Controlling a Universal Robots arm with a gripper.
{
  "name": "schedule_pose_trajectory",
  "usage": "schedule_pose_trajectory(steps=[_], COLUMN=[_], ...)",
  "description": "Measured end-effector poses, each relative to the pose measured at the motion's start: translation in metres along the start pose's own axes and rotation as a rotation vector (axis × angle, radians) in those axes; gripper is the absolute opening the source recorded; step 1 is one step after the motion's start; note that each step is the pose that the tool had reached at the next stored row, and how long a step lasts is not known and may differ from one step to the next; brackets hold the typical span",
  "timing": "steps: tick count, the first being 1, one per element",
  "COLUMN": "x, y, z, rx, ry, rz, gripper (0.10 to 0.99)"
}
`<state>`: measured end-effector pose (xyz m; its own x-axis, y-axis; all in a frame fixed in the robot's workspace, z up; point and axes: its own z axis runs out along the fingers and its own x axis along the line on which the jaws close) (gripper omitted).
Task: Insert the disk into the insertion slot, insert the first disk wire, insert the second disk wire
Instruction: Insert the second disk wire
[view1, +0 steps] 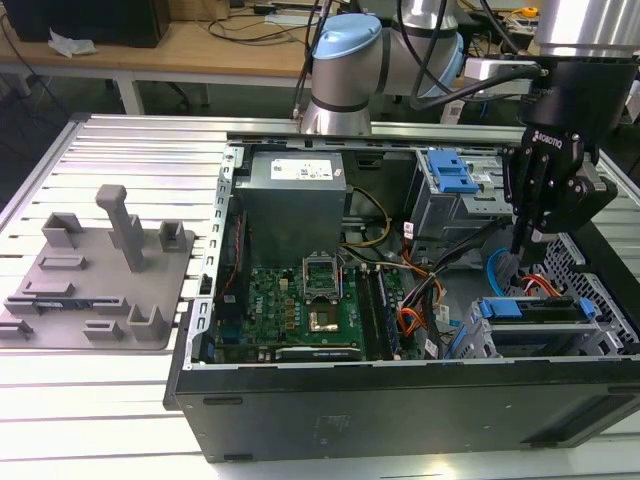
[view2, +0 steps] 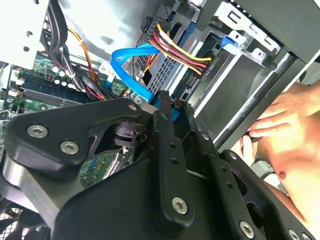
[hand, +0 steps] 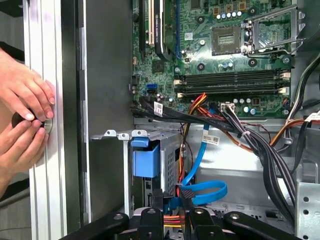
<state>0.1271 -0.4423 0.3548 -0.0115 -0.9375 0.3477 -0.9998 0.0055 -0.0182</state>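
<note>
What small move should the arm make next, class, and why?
Probably ease the pincer a little further toward the disk. It grips the blue wire at its plug, the disk already sits in the insertion slot, and the plug does not look seated.

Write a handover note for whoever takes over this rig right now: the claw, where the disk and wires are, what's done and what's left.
Claw: down inside the case at the exterior view's right, tip at the blue wire; it grips the wire at its plug.
Disk: sits in the insertion slot, blue caddy edge showing.
Done: disk insertion and the coloured power wire, as it looks.
Left: the blue wire; the pictures do not show whether it is seated.
Note: a person's hands rest on the table rail beside the case.
</note>
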Motion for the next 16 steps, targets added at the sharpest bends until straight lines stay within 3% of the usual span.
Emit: schedule_pose_trajectory(steps=[1, 2, 3, 16], x=[0.0000, -0.0001, -0.0001, 0.0000], y=[0.0000, 0.0000, 0.0000, -0.0001], z=[0.0000, 0.0002, 0.0002, 0.0008], rx=[0.000, 0.001, 0.001, 0.001], ry=[0.0003, 0.0001, 0.0003, -0.0003], rz=[-0.001, -0.002, -0.003, -0.004], gripper=[0.267, 0.184, 0.161, 0.161])
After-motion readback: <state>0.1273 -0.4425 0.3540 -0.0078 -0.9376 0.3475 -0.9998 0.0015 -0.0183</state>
